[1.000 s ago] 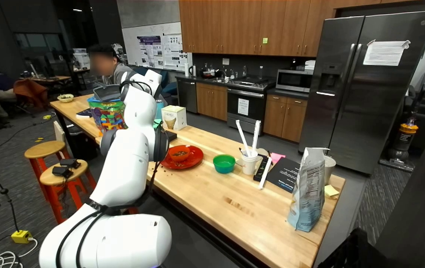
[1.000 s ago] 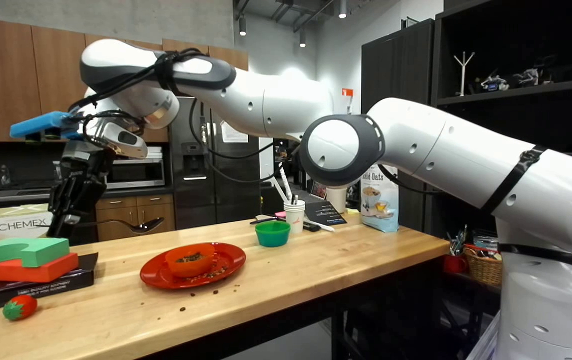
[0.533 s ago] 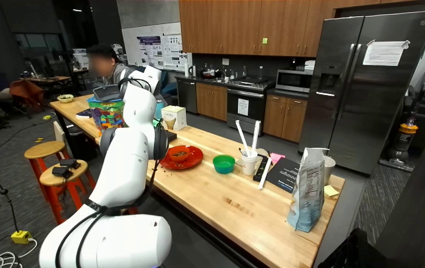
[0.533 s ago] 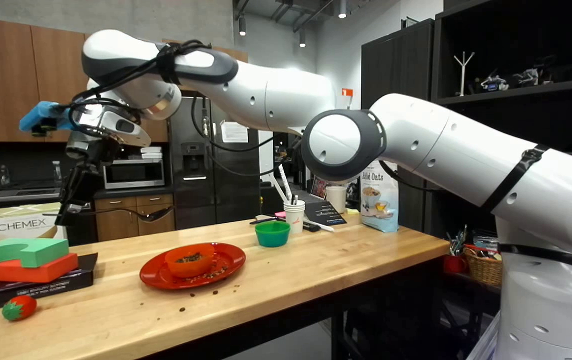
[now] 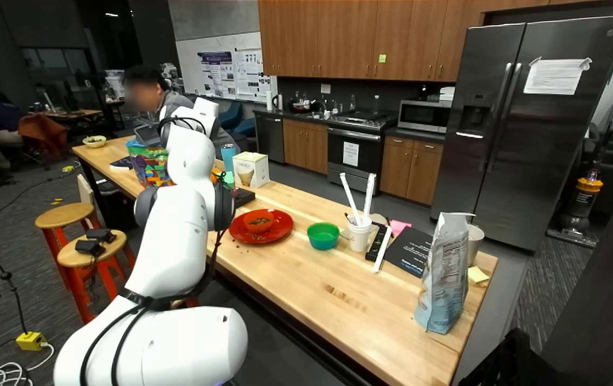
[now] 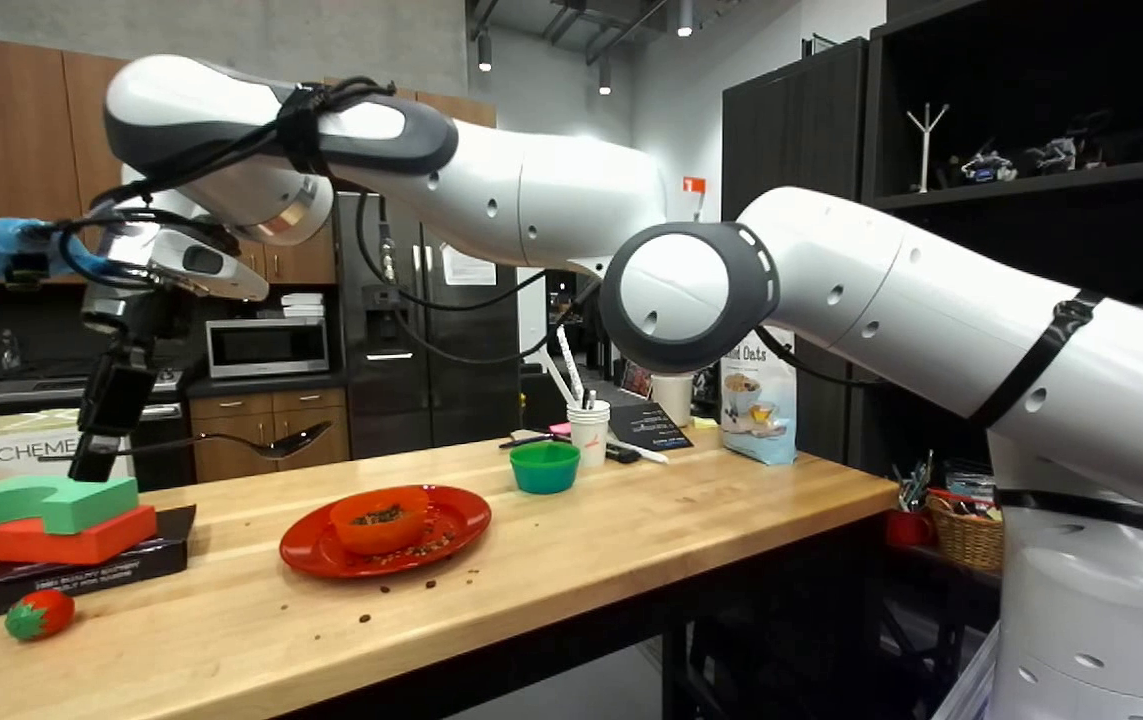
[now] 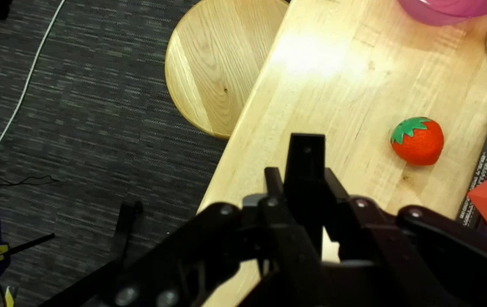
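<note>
My gripper (image 6: 99, 455) is shut on a dark spoon (image 6: 303, 440) by its handle. The spoon lies nearly level in the air, its bowl pointing toward the arm's base side; I cannot tell whether anything is in it. In the wrist view the gripper (image 7: 305, 183) shows a dark bar, seemingly the spoon's handle, between its fingers. The gripper is nearest the green block (image 6: 81, 508), just above and in front of it, stacked on a red block (image 6: 66, 540) and a black box (image 6: 96, 575). A toy strawberry (image 7: 420, 143) lies nearby. The gripper is hidden behind the arm in an exterior view.
A red plate (image 6: 316, 550) bears an orange bowl (image 6: 381, 538) with small dark bits; more bits lie scattered around. A green bowl (image 5: 323, 236), a white cup (image 5: 359, 238) and an oats bag (image 5: 442, 284) stand further along. A Chemex box (image 5: 251, 169) and stool (image 7: 224, 64) are near.
The arm moved only slightly, to the left in both exterior views. The gripper tilted and carried the spoon along. The things on the table have not moved.
</note>
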`<state>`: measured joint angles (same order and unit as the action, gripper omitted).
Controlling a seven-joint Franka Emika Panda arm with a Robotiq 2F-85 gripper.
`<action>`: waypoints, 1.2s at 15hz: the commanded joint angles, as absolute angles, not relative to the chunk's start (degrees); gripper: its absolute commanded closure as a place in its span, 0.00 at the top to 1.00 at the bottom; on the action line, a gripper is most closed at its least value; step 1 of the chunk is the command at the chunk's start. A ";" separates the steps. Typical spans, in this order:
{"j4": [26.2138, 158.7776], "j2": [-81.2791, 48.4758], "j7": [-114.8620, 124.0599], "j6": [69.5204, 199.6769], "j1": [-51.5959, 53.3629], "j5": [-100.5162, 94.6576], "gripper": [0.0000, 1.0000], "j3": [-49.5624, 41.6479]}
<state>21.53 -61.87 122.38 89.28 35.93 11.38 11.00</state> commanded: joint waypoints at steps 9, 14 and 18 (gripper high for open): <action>20.04 -64.65 94.50 93.32 38.19 14.16 0.06 14.82; 20.71 -66.11 85.16 94.90 37.32 20.24 0.06 19.04; 20.92 -66.50 82.41 94.93 38.13 22.11 0.06 20.06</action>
